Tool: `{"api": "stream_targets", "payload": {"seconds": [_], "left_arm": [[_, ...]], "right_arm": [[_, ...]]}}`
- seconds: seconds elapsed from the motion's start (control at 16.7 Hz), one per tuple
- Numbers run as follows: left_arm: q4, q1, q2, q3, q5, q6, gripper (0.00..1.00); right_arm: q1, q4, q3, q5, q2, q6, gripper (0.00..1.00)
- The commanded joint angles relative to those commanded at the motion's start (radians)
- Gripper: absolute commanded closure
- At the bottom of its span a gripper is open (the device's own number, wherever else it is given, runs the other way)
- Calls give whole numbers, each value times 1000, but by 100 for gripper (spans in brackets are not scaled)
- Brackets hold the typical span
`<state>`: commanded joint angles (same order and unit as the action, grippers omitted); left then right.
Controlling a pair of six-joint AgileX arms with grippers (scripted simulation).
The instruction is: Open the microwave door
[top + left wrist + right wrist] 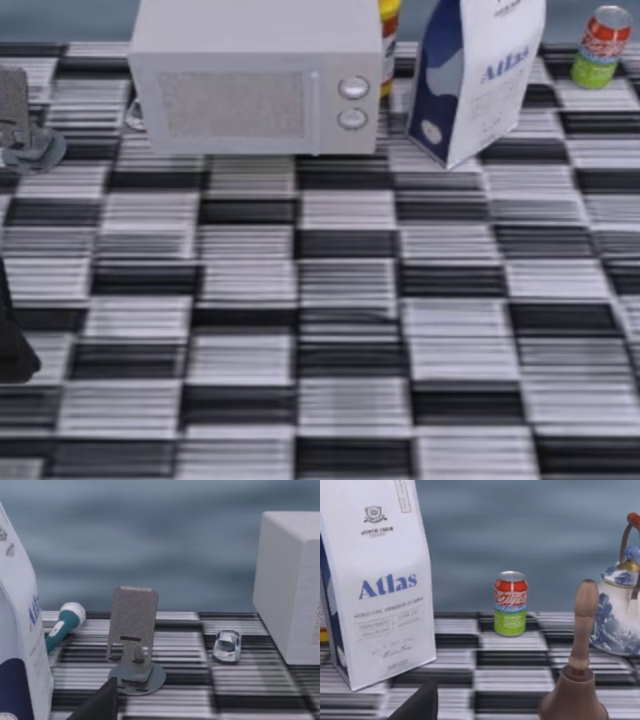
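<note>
Top view: we are seeing the door (232,104) shut at upper left, nearer our left arm; finger states we cannot tell

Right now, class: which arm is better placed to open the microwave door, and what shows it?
Probably the left. The microwave stands left of centre, and the left wrist view shows its side close by. The right wrist view shows no microwave. The door is shut.
</note>
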<state>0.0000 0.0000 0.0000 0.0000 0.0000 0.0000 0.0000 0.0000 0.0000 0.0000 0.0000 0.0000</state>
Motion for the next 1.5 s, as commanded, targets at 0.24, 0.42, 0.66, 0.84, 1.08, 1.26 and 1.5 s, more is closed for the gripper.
{"api": "stream_targets", "payload": {"seconds": [0.24, 0.42, 0.66, 0.84, 1.08, 1.26, 1.5], "left_arm": [[-19, -12, 30, 30, -5, -11, 0], [-97, -57, 154, 156, -25, -52, 0], [-276, -151, 459, 469, -72, -137, 0], [-447, -237, 769, 787, -116, -213, 0], [-693, -358, 1229, 1248, -177, -319, 0], [-870, -446, 1555, 1583, -219, -396, 0], [-1063, -547, 1913, 1962, -266, -488, 0]], "right_arm": [[0, 0, 0, 0, 0, 0, 0], [0, 0, 0, 0, 0, 0, 0], [0, 0, 0, 0, 0, 0, 0], [0, 0, 0, 0, 0, 0, 0], [0, 0, 0, 0, 0, 0, 0], [0, 0, 0, 0, 0, 0, 0], [0, 0, 0, 0, 0, 0, 0]]}}
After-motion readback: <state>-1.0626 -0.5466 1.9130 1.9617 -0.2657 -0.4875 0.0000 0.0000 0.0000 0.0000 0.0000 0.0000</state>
